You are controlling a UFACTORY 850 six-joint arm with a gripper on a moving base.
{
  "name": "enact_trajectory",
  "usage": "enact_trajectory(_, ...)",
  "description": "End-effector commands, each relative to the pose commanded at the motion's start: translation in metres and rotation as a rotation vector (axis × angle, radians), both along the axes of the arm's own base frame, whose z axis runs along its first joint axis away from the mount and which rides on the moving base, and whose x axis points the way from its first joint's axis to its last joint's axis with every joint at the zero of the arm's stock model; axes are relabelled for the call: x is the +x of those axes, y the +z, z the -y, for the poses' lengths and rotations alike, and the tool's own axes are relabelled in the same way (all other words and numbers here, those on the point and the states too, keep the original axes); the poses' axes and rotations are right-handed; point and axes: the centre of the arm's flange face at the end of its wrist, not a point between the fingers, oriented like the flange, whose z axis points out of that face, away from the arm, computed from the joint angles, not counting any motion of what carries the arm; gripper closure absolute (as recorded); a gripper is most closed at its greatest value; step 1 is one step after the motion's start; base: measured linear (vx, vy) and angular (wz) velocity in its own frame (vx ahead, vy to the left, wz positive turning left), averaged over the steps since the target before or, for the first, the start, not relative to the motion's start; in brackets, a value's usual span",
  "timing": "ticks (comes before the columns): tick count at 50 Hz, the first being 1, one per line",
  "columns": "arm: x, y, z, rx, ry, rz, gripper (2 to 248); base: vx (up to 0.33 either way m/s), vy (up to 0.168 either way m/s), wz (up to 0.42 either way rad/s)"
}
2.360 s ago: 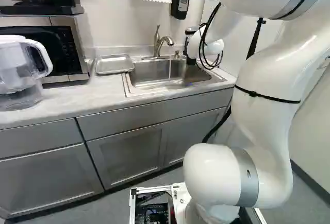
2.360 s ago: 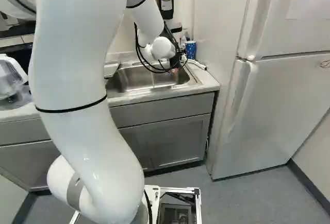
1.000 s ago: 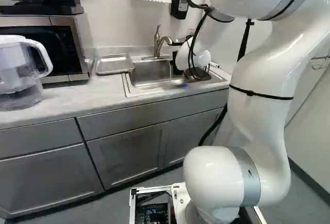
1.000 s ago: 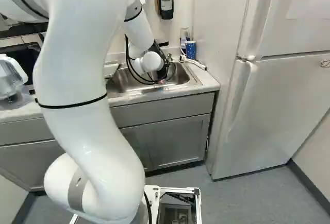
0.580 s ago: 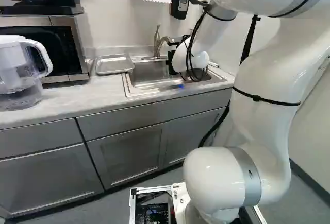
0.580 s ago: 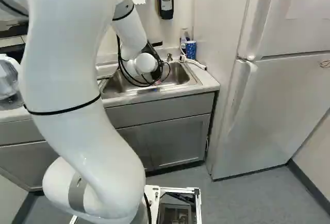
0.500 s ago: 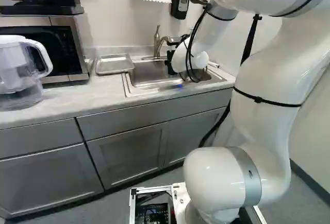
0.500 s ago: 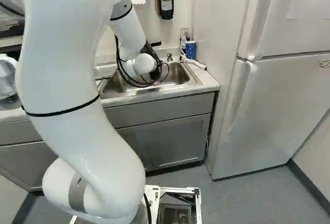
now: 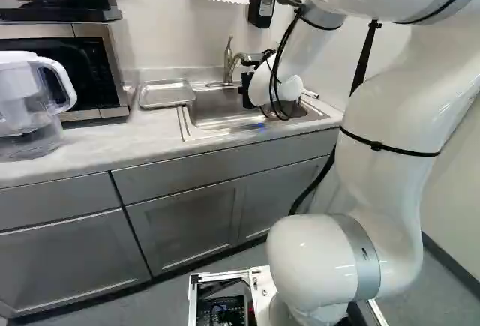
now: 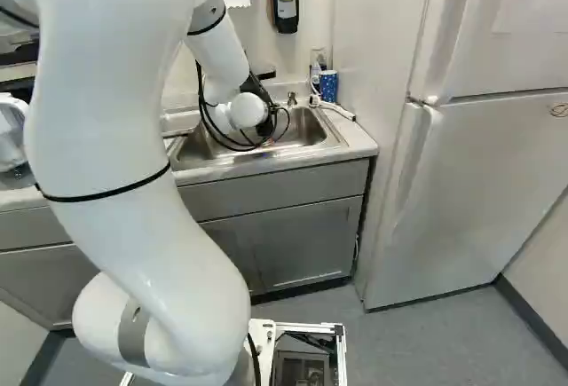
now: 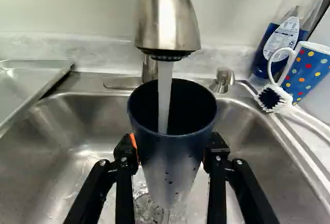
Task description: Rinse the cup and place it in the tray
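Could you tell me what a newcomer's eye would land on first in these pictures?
Probably the dark blue cup gripped between the gripper's two fingers, with water from the faucet running into it above the sink. After that, likely the big white arm filling the left of the right base view.

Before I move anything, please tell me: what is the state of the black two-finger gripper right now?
Black gripper: closed on the dark blue tapered cup, one finger at each side, under the running silver metal faucet.
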Motion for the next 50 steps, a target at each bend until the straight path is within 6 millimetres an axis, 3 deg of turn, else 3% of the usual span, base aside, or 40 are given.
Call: enact_trajectory(50,0.0,0.0,0.0,0.0,0.0,0.0,124,0.0,0.0,0.0)
